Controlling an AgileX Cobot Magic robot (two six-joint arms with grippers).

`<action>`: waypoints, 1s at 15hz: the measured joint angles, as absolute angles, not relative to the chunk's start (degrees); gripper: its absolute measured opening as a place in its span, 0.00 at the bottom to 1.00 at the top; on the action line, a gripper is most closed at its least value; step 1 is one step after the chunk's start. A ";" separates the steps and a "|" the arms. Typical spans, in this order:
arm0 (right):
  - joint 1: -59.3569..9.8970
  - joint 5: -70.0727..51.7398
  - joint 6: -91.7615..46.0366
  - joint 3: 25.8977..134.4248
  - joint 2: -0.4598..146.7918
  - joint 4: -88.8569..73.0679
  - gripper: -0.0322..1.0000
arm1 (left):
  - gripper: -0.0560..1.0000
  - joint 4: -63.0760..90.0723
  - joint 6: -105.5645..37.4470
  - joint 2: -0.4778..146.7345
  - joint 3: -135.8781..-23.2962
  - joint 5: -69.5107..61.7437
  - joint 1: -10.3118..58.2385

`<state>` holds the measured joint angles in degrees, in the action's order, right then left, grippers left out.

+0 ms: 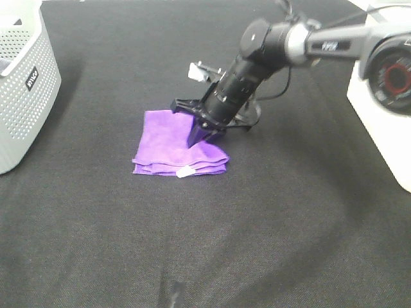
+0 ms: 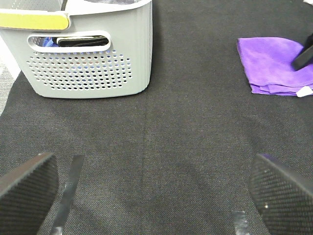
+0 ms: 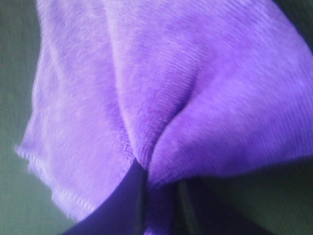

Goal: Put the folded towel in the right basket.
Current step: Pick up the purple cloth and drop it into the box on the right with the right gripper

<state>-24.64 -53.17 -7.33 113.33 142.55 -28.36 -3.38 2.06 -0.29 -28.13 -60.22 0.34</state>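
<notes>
Where the right hand [image 1: 204, 133] meets the towel [image 1: 168, 142], we see its jaws drawn narrow on a bunched ridge of purple cloth. The rest of the towel lies folded on the desk [image 1: 270, 244] beneath and just beyond the fingertips. From that hand's wrist, the towel [image 3: 161, 88] fills nearly the whole view. Only the inner edges of two dark fingers [image 3: 122, 205] show, cut off by the frame, with a pleat of cloth pinched between them. That view is soft, and the desk beside the towel is only a greenish blur. A small white tag [image 1: 184, 172] sits at the towel's hem, a little beyond the fingertips.

The left hand [image 2: 156, 193] hangs wide over the desk, holding nothing, with only its two pads [image 2: 27, 183] showing. Ahead of it and to one side stands a grey perforated basket [image 2: 98, 58], its contents mostly hidden. Behind the right hand's arm a white shape [image 1: 385, 135] is cut off by the frame, and we cannot tell whether it is a basket.
</notes>
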 joint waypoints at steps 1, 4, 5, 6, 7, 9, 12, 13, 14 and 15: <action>-24.29 -54.89 -7.33 112.99 139.80 -27.22 0.15 | 0.99 -3.38 2.06 -0.29 -28.13 -60.22 0.34; -20.05 -59.30 -7.33 113.04 123.70 -24.06 0.15 | 0.99 -3.38 2.06 -0.29 -28.13 -60.22 0.34; -17.88 -61.36 -7.39 113.10 119.18 -22.12 0.15 | 0.99 -3.38 2.06 -0.29 -28.13 -60.22 0.34; -15.53 -63.20 -7.39 113.10 115.57 -20.00 0.15 | 0.99 -3.38 2.06 -0.29 -28.13 -60.22 0.34; -12.89 -64.40 -7.39 113.10 111.84 -17.65 0.15 | 0.99 -3.38 2.06 -0.29 -28.13 -60.22 0.34; -5.90 -65.55 -7.39 113.10 106.05 -13.18 0.15 | 0.99 -3.38 2.06 -0.29 -28.13 -60.22 0.34; 7.96 -65.49 -7.39 113.16 101.36 -11.17 0.15 | 0.99 -3.38 2.06 -0.29 -28.13 -60.22 0.34; 11.40 -65.32 -7.39 113.16 101.59 -11.17 0.15 | 0.99 -3.38 2.06 -0.29 -28.13 -60.22 0.34; 14.04 -64.46 -7.39 113.16 102.33 -11.12 0.15 | 0.99 -3.38 2.06 -0.29 -28.13 -60.22 0.34; 16.16 -63.60 -7.28 113.16 103.30 -11.00 0.15 | 0.99 -3.38 2.06 -0.29 -28.13 -60.22 0.34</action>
<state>16.16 -63.60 -7.28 113.16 103.30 -11.00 -3.38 2.06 -0.29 -28.13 -60.22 0.34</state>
